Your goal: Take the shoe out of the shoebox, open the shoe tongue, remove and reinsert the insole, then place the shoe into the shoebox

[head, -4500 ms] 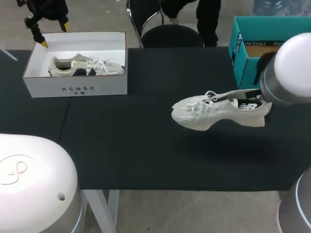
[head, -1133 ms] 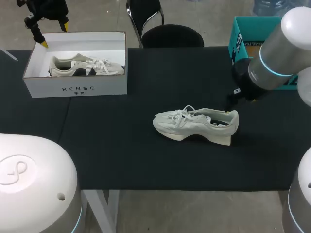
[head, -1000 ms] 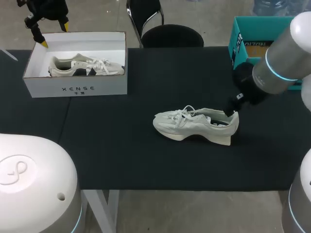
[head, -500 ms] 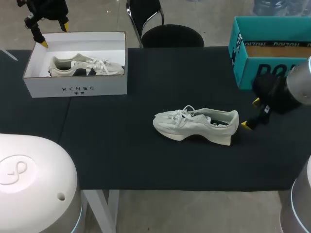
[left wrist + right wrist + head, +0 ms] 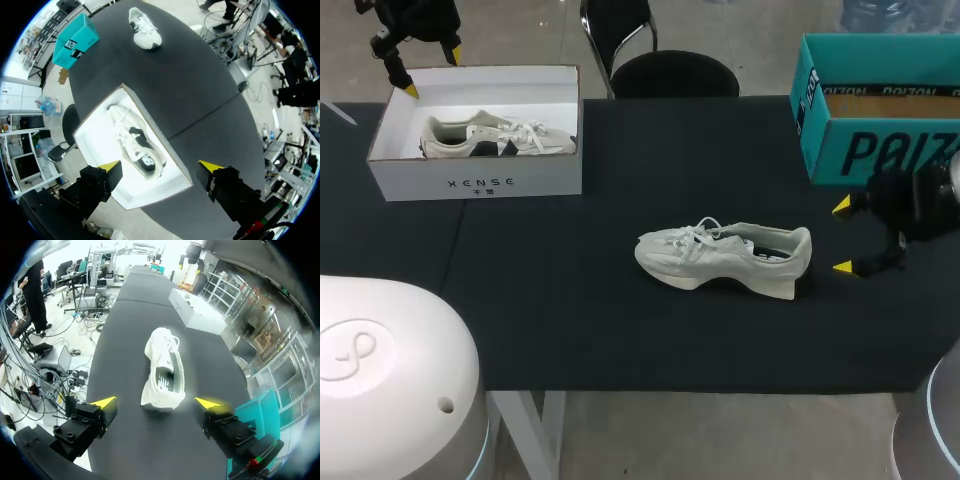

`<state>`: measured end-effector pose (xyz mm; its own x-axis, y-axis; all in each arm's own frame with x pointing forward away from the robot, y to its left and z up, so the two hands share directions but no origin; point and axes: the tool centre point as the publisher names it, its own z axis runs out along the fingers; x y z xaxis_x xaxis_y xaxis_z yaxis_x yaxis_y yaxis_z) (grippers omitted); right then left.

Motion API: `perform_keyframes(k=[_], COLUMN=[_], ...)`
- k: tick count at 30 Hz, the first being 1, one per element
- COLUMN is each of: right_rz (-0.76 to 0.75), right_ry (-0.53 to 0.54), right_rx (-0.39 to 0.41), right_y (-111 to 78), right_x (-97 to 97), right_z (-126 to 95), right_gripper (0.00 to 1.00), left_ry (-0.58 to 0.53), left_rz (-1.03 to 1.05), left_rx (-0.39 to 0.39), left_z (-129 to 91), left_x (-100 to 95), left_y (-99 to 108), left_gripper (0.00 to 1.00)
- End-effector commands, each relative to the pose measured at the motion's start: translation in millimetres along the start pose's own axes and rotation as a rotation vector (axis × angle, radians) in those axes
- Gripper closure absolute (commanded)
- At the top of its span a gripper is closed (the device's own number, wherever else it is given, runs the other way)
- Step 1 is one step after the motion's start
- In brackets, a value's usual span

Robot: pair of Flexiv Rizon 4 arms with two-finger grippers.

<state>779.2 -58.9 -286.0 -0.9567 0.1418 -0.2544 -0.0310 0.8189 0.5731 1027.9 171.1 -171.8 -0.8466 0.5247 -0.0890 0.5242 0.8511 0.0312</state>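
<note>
A white sneaker [image 5: 725,255] lies on the black table near the middle, toe to the left and heel to the right. My right gripper [image 5: 842,237] stands open just right of the heel, apart from it, with nothing between its fingers. The right wrist view has the sneaker [image 5: 162,370] straight ahead of the open right gripper [image 5: 156,402], heel nearest. An open teal shoebox [image 5: 880,110] stands at the back right. My left gripper [image 5: 430,72] hangs open above the far left corner of a white shoebox [image 5: 480,185].
The white shoebox [image 5: 150,127] holds a second white and black sneaker [image 5: 135,142], under my open left gripper [image 5: 160,165]. The table's front edge runs close below the loose sneaker. The teal box [image 5: 260,410] sits beside my right gripper.
My right gripper set the sneaker down on the table, let go of its heel, then drew back to the right and lower. The left arm has not moved.
</note>
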Motion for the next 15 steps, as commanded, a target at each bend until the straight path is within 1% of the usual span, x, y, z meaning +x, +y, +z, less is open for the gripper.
perform_keyframes(k=[1,2,3,4,5,7,8,10,13,15], right_rz=[-0.086,-0.081,-0.083,-0.11,-0.104,-0.11,-0.106,-0.102,-0.073,-0.073], right_ry=[0.05,0.044,0.08,0.088,0.078,0.129,0.133,0.176,0.206,0.194], right_rx=[-0.178,-0.194,-0.171,-0.21,-0.242,-0.237,-0.248,-0.247,-0.266,-0.298], right_y=[-12.9,-16.4,-22.6,-25.8,-30.7,-37.8,-41.1,-46.6,-56.7,-60.4], right_x=[-1.2,-1.7,-3.2,-4.6,-5.2,-7.4,-8.2,-10.4,-13.5,-14.8], right_z=[-4.0,-6.0,-8.6,-10.4,-13.7,-14.5,-15.2,-12.3,-5.4,-0.7], right_gripper=[0.0,0.0,0.0,0.0,0.0,0.0,0.0,0.0,0.0,0.0], left_ry=[0.0,0.0,0.0,0.0,0.0,0.0,0.0,0.0,0.0,0.0], left_rz=[0.0,0.0,0.0,0.0,0.0,0.0,0.0,0.0,0.0,0.0], left_rx=[-0.002,-0.002,-0.002,-0.002,-0.002,-0.002,-0.002,-0.002,-0.002,-0.002], left_z=[-0.3,-0.3,-0.3,-0.3,-0.3,-0.3,-0.3,-0.3,-0.3,-0.3], left_x=[0.8,0.8,0.8,0.8,0.8,0.8,0.8,0.8,0.8,0.8], left_y=[-0.4,-0.4,-0.4,-0.4,-0.4,-0.4,-0.4,-0.4,-0.4,-0.4], left_gripper=[0.0,0.0,0.0,0.0,0.0,0.0,0.0,0.0,0.0,0.0])
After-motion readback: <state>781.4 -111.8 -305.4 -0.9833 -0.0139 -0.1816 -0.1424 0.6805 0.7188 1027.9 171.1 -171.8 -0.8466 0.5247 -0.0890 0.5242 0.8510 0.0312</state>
